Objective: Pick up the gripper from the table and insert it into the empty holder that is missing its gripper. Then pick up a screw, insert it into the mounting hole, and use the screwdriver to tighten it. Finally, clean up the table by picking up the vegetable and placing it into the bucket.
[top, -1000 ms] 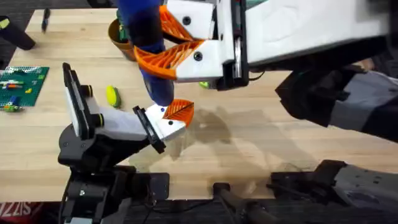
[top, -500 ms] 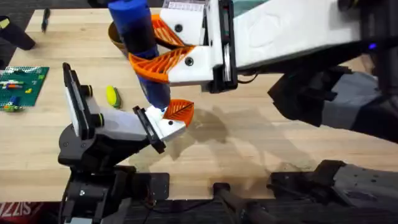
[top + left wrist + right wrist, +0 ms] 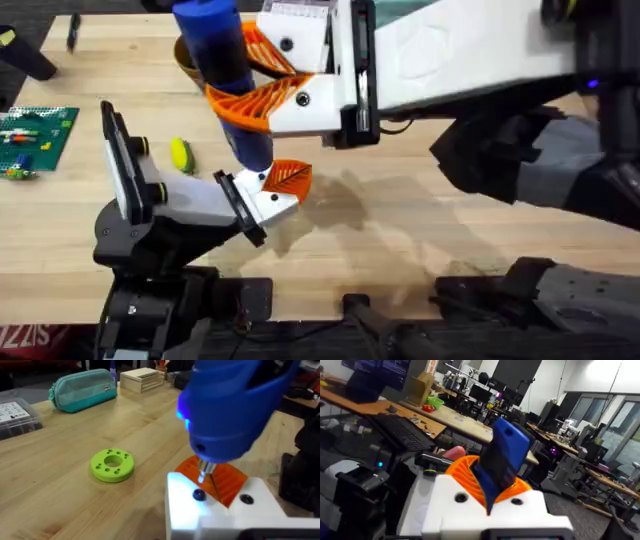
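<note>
While right jaws clamp it, screwdriver (image 3: 228,80) near upright, tip down over holder (image 3: 262,197).

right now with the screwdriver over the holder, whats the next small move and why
Probably shift the screwdriver slightly to line up with the screw and lower it on. Its tip hovers just off the screw in the white holder, the orange gripper is already seated there, and the right gripper is clamped on the tool.

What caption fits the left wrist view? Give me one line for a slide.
Blue screwdriver tip hovering close to the screw in the white holder, orange gripper seated behind it.
</note>
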Tool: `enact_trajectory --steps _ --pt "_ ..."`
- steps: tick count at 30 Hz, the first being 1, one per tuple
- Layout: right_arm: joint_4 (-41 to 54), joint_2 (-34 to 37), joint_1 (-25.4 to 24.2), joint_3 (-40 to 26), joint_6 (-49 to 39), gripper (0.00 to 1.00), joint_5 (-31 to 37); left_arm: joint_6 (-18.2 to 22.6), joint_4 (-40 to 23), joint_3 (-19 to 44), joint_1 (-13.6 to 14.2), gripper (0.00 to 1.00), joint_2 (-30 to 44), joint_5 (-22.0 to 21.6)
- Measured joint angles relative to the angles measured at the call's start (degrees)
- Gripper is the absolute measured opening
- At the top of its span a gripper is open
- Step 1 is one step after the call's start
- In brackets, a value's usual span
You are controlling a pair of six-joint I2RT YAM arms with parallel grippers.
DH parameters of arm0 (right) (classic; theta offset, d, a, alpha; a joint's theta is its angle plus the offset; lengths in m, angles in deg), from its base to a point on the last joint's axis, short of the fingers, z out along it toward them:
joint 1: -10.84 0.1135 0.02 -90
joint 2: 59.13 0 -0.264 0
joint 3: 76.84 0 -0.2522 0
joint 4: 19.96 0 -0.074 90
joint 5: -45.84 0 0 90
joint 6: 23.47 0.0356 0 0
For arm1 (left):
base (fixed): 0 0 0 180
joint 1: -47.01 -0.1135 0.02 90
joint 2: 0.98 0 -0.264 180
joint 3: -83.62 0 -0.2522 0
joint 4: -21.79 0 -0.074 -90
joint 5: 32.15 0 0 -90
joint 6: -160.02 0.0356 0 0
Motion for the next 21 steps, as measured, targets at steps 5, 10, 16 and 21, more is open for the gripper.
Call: enact_trajectory --steps 5,10,16,21 --pt "0.0 -0.02 0.11 0.0 0.0 0.007 0.02 0.0 0.0 0.0 0.0 0.007 0.01 -0.01" --pt "-0.12 0.52 0.95 0.0 0.0 0.007 0.17 0.0 0.0 0.0 0.0 0.007 0.01 -0.01" --pt "-0.35 2.08 1.11 0.0 0.0 0.007 0.44 -0.02 0.0 0.0 0.0 0.007 -0.01 0.01" --pt "-0.56 2.08 1.11 0.0 -0.02 0.007 0.42 0.0 0.0 0.0 0.0 0.007 0.01 0.01"
